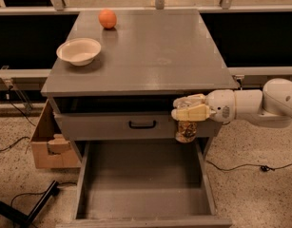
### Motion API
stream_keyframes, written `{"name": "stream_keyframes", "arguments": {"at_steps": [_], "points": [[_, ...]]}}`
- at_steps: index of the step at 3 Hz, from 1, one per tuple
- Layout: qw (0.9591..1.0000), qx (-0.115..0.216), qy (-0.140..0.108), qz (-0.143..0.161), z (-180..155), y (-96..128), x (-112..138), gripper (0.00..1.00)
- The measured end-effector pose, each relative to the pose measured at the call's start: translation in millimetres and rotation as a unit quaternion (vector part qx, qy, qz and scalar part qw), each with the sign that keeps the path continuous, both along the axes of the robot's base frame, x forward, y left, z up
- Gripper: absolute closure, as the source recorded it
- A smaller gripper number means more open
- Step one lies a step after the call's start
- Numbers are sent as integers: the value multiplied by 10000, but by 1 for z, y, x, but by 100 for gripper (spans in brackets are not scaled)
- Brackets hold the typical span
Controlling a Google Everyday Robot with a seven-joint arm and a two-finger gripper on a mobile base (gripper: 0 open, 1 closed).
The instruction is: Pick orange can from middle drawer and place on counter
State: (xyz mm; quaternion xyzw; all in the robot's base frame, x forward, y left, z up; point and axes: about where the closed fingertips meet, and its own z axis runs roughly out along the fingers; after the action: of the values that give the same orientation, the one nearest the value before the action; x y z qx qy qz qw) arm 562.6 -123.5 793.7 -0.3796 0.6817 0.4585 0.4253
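Cardboard box [46, 144]: sits on the speckled floor just left of the cabinet, top flaps open.
Bowl [79, 51]: pale, upright, on the counter near its left edge.
Orange ball [107, 19]: on the counter towards the back left corner, behind the bowl and apart from it.
Counter [160, 56]: flat grey cabinet top carrying only the bowl and the ball.
Drawer front [112, 126]: grey, closed, with a black handle [142, 124], just below the counter edge.
Middle drawer [145, 184]: pulled out towards the camera, its flat floor exposed.
Orange can [185, 131]: upright, hanging off the gripper above the drawer's back right corner, below counter height, in front of the drawer front's right end.
Gripper [182, 108]: clenched on the can's top, just below the counter's front edge.
Arm [252, 107]: white, reaching in from the right.
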Motion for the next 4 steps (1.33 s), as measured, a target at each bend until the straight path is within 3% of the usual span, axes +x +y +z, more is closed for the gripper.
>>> {"name": "stream_keyframes", "arguments": {"at_steps": [1,2,3,4], "points": [[9989,136,197,393,24,16,-40,100],[9989,217,110,406,50,16,-43,100],[9997,216,-124,83,87,14,1,100],[9981,248,-453,-326,133,16,65,100]]}}
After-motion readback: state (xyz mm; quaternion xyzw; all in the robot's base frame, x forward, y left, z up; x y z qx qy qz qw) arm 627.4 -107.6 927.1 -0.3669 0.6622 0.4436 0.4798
